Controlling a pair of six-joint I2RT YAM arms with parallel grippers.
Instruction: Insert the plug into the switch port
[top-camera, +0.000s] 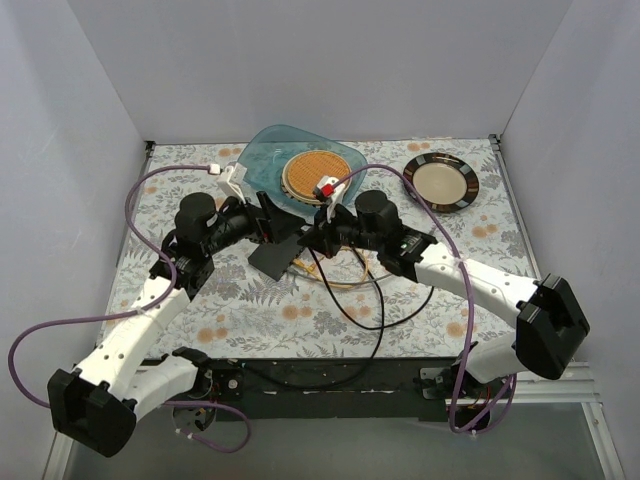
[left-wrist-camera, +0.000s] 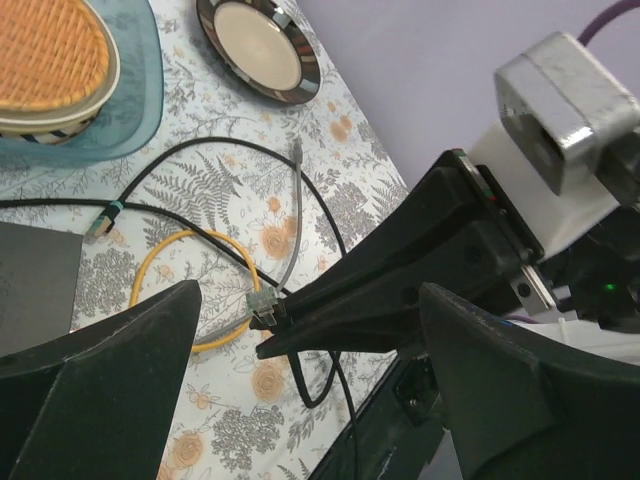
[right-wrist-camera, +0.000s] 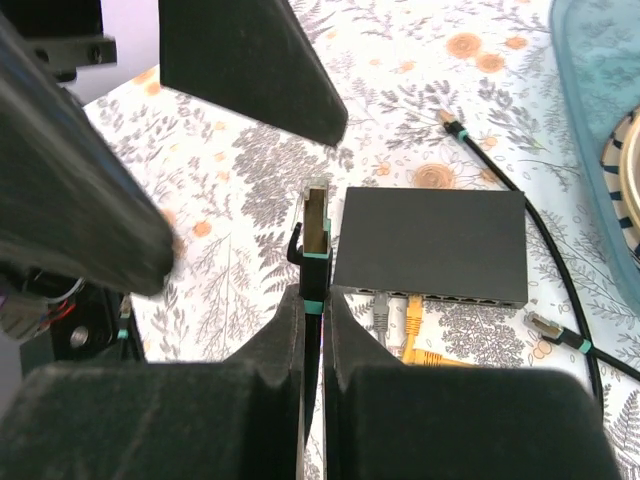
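**Black cable pinched in the right fingers, plug beside the switch**

We saw the right gripper (right-wrist-camera: 312, 300) closed almost fully on a thin black cable, its two fingers pressed against the teal boot just below the plug (right-wrist-camera: 315, 222). The plug stuck out past the fingertips with its clear head free. It stood just beside the left short edge of the switch (right-wrist-camera: 430, 243) in the right wrist view, and it was not in any port. We could not tell whether it touched the box.

The switch lay flat on the floral cloth (top-camera: 300, 315) between the two grippers. Its row of ports faced the right wrist camera. A grey cable (right-wrist-camera: 382, 312) and a yellow cable (right-wrist-camera: 412, 318) were already seated in two of those ports, side by side.

The left gripper (top-camera: 270, 222) was spread wide and held nothing. In its own camera the two dark fingers (left-wrist-camera: 100, 380) framed the right gripper's tip and the plug between them.

Farther back on the cloth we saw a teal tray (top-camera: 265, 160) bearing a round woven mat (top-camera: 305, 172). A dark-rimmed plate (top-camera: 441, 182) sat well apart to its right.
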